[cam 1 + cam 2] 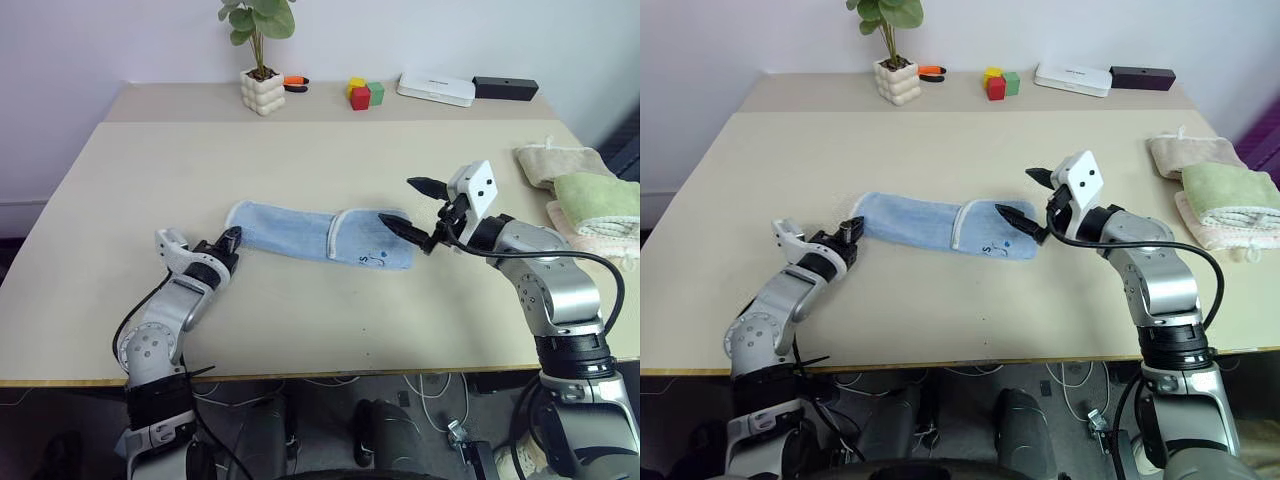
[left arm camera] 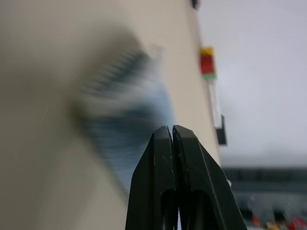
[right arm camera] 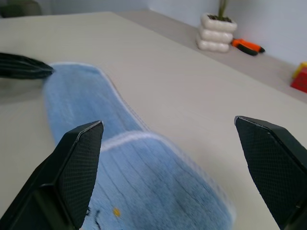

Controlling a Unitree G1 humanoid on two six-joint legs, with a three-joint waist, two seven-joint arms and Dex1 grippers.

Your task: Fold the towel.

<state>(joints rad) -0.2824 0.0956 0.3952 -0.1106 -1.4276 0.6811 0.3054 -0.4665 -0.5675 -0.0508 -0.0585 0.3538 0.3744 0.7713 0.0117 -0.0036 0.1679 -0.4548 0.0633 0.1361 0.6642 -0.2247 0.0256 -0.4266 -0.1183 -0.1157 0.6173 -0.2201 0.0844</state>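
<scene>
Left hand (image 1: 232, 237) pinched tight at the left end of the towel (image 1: 300, 234); whether cloth sits between the fingers cannot be told. Towel stretched as a long, narrow blue strip across the middle of the counter (image 1: 300, 150), right end folded back over itself, dark mark near its right corner. Right hand (image 1: 412, 207) spread wide just over that folded end, fingers apart. Further right, near the counter edge, cream towel, green towel and pale pink towel.

One blue towel (image 1: 318, 236), three folded towels: beige (image 1: 558, 160), green (image 1: 598, 198), pale pink; one potted plant (image 1: 260, 60); two end effectors: left (image 1: 231, 236), right (image 1: 413, 207).
</scene>
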